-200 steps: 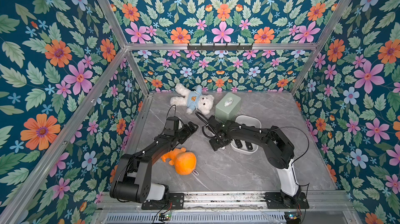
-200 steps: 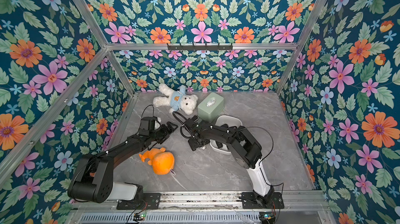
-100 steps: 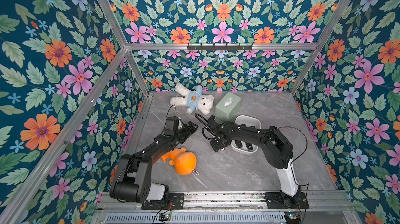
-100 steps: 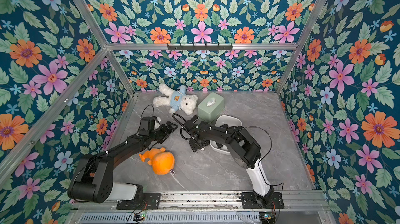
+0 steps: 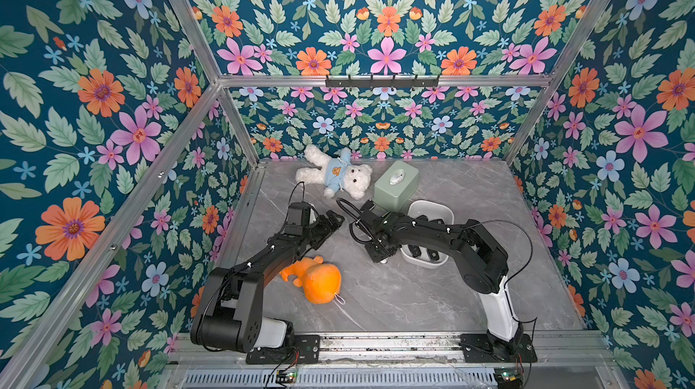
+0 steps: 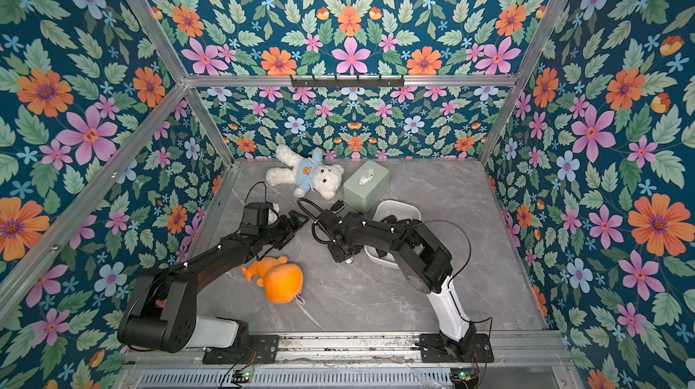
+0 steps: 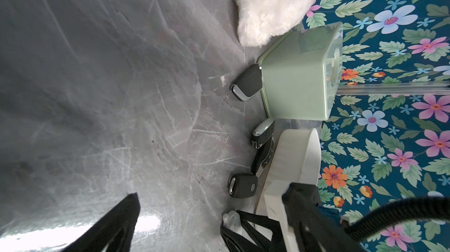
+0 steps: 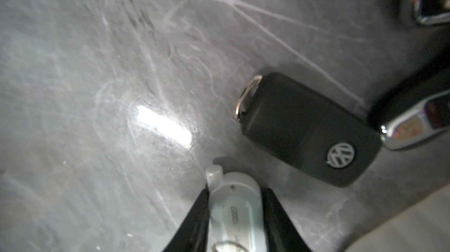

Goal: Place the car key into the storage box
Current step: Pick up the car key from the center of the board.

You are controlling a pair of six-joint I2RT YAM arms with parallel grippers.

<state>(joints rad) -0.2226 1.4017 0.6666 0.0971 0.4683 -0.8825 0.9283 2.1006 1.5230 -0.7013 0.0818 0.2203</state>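
Right wrist view | white car key (image 8: 233,219) bottom centre of frame, down at the table (image 8: 97,68) | right tool (image 8: 236,190) clamped on its two sides | black key (image 8: 309,129) just beside, upper right | storage box (image 5: 432,207) near | left tool (image 5: 334,220) open, empty | risk: smooth shell slips from edge grip on lifting

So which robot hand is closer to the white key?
Right. The right gripper is shut on the white key, one finger each side; the left gripper is open, well apart.

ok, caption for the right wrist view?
Right gripper shut on the white car key on the grey table, black VW key beside it.
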